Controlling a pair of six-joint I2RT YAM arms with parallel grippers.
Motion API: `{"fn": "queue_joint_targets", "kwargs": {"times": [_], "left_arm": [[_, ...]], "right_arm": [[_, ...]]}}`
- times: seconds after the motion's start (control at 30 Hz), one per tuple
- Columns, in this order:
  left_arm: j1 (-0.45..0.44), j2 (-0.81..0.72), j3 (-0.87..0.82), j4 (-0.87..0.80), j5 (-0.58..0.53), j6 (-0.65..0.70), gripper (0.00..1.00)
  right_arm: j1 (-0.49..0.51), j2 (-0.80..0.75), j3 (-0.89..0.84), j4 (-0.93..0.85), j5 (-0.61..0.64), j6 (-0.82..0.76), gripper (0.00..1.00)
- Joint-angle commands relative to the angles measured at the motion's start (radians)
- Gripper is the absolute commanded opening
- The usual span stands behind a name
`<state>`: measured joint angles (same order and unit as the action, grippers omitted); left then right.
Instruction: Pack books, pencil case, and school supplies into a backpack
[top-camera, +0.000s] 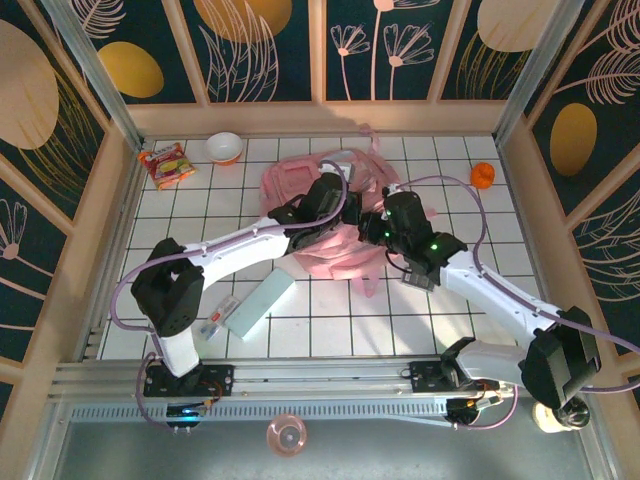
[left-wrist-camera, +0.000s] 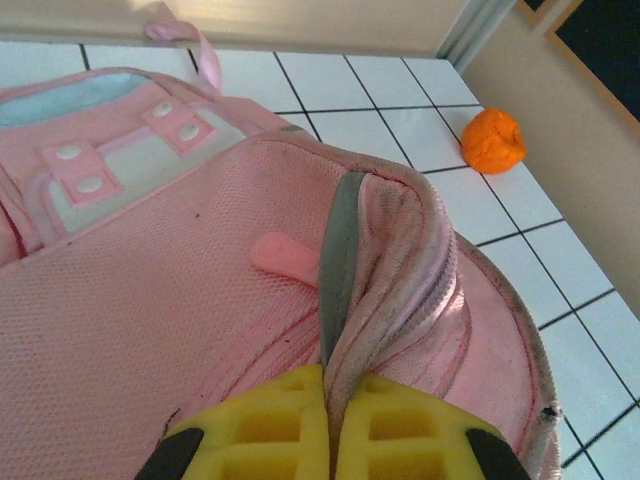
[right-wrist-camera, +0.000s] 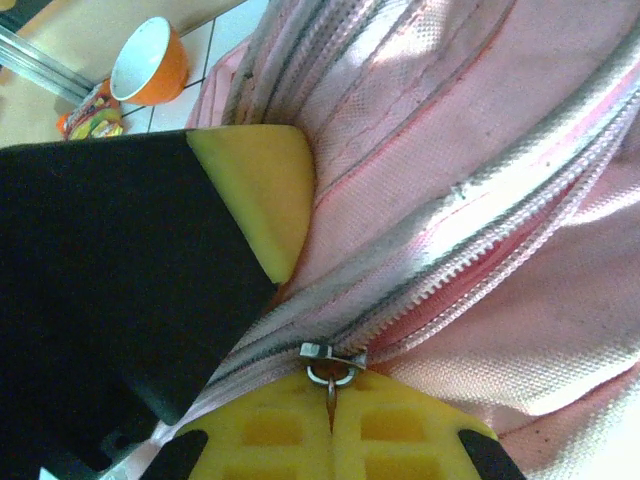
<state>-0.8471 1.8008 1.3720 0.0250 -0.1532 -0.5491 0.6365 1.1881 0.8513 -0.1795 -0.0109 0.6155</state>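
The pink mesh backpack (top-camera: 278, 185), at 12 o'clock on the table, has its rim fold pinched in the closed left gripper (left-wrist-camera: 328, 425) and its metal zip pull (right-wrist-camera: 331, 362) in the closed right gripper (right-wrist-camera: 332, 425).

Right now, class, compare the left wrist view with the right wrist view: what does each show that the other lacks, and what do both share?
Left wrist, not right wrist: the small orange object and the white patches. Right wrist, not left wrist: the orange bowl, the snack packet and the metal zip slider pinched by the shut right gripper. Both: the pink backpack and the white tiled table.
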Motion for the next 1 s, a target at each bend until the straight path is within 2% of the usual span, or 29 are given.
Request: {"fn": "queue_joint_targets", "kwargs": {"times": [0.0, 0.07, 0.17, 0.33, 0.47, 0.63, 0.83, 0.97], "left_arm": [[0.048, -0.060, 0.051, 0.354, 0.016, -0.010, 0.00], [0.051, -0.081, 0.014, 0.360, 0.063, 0.032, 0.00], [0.068, -0.129, -0.048, 0.376, 0.135, 0.076, 0.00], [0.091, -0.192, -0.139, 0.383, 0.189, 0.204, 0.00], [0.095, -0.227, -0.189, 0.401, 0.288, 0.338, 0.00], [0.098, -0.248, -0.224, 0.418, 0.408, 0.467, 0.00], [0.098, -0.262, -0.253, 0.445, 0.473, 0.531, 0.00], [0.097, -0.277, -0.280, 0.472, 0.512, 0.556, 0.00]], "right_arm": [[0.050, -0.051, -0.025, -0.060, -0.335, 0.013, 0.14], [0.008, -0.082, -0.001, -0.081, -0.359, -0.006, 0.29], [-0.077, -0.138, 0.030, -0.137, -0.394, -0.029, 0.42], [-0.267, -0.232, 0.029, -0.166, -0.503, -0.013, 0.48], [-0.354, -0.231, 0.017, -0.090, -0.616, 0.051, 0.50], [-0.359, -0.142, 0.015, 0.077, -0.724, 0.231, 0.57], [-0.350, -0.105, -0.008, 0.110, -0.650, 0.351, 0.64], [-0.349, -0.079, -0.049, 0.185, -0.656, 0.424, 0.66]]}}
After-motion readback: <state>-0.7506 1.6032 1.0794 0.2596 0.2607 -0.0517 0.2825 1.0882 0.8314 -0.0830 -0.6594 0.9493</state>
